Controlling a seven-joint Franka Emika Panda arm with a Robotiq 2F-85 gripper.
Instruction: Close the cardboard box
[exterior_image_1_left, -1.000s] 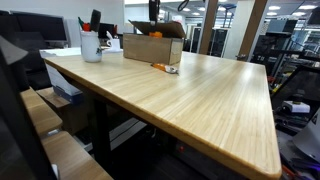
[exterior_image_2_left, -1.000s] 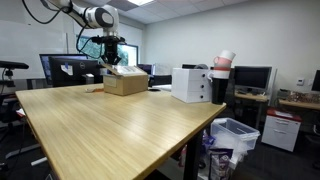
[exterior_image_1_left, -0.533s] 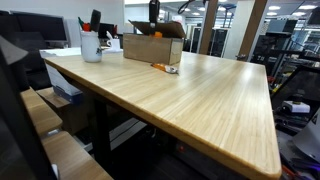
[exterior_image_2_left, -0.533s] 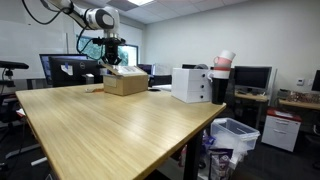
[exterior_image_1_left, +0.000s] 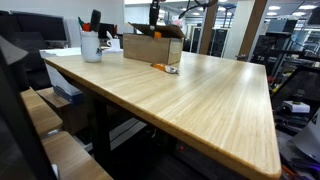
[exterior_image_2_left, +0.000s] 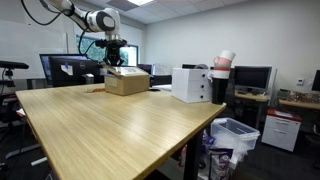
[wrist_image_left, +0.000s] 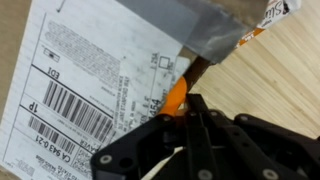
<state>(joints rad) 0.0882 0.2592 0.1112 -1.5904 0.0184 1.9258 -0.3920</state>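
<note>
Though white-labelled, brown cardboard box (exterior_image_1_left: 152, 50)

Wrist view crops the cardboard box (wrist_image_left: 90, 70) at the picture's edges; an orange item (wrist_image_left: 178, 95) sits half-hidden behind the pincer (wrist_image_left: 193, 104), its jaw gap too dark to read.

White arm (exterior_image_2_left: 72, 9): glossy rounded shells with dark bands at the joints. The wrist joint (exterior_image_2_left: 100, 19) has a round grey end cap. A thin dark cable (exterior_image_2_left: 82, 42) loops beside it. The claw (exterior_image_2_left: 113, 48) is black and blocky, and shows only as a small dark shape in an exterior view (exterior_image_1_left: 153, 12). In the wrist view the claw (wrist_image_left: 193, 104) is matte black, with angular linkage bars, small round screw heads and holes, and a pale line down its middle.
</note>
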